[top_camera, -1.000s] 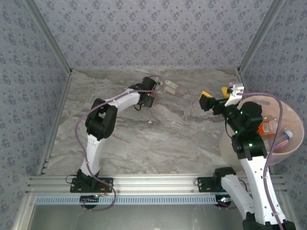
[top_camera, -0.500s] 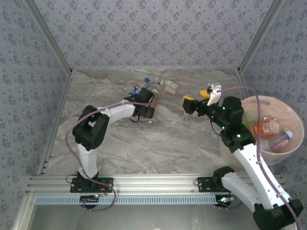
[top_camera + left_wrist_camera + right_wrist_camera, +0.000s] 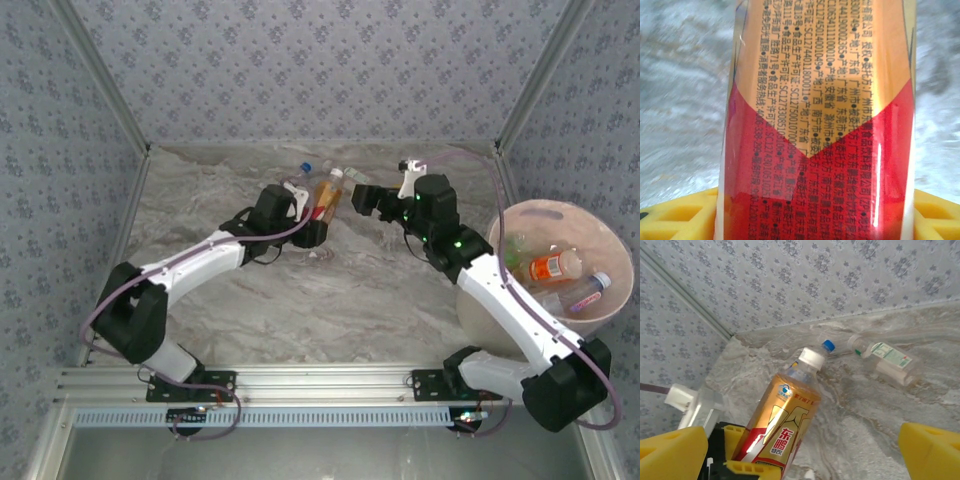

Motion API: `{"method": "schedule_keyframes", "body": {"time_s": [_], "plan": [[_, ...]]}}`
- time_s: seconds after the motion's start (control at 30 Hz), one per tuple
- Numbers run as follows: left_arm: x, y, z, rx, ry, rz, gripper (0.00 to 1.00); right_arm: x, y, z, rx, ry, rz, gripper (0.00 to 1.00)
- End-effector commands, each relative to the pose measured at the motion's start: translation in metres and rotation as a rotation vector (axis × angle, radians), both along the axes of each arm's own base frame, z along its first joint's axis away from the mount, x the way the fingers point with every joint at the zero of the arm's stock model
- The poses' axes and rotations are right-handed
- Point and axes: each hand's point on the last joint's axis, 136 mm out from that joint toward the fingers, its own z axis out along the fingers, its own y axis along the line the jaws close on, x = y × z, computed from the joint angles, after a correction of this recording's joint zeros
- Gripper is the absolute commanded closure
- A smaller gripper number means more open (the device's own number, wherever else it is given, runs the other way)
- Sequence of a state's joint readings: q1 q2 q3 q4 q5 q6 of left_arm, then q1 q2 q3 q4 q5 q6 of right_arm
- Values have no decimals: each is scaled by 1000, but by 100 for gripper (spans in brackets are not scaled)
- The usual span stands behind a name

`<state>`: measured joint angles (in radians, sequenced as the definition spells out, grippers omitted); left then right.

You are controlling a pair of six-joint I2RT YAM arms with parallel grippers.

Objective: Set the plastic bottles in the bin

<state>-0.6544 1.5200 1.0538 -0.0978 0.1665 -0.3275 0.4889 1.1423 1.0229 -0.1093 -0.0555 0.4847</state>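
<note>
One bottle (image 3: 328, 192) in left gripper (image 3: 313, 218)

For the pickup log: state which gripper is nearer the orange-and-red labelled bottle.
Left. The left gripper is shut on the orange-and-red labelled bottle at its lower body, holding it tilted. The right gripper, open, hangs just to the bottle's right, not touching it.

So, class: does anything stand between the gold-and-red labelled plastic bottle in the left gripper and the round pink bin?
Yes: the white right arm, right gripper open, lies across the table between that bottle and the bin.
</note>
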Motion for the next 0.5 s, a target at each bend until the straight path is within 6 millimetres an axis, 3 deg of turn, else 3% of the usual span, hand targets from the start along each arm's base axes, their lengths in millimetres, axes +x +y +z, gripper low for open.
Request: {"method": "schedule_keyframes", "body": {"time_s": [0.0,0.27,0.47], "plan": [[-13,-17,41,-159,-63,-124,46,-3,13,16,100,54,50,0],[-33,-36,89,-374,-133,-259,46,3,32,19,222,147,98,0],[-36,-38,95,-395,-143,-273,46,14,45,9,303,235,117,0]]}}
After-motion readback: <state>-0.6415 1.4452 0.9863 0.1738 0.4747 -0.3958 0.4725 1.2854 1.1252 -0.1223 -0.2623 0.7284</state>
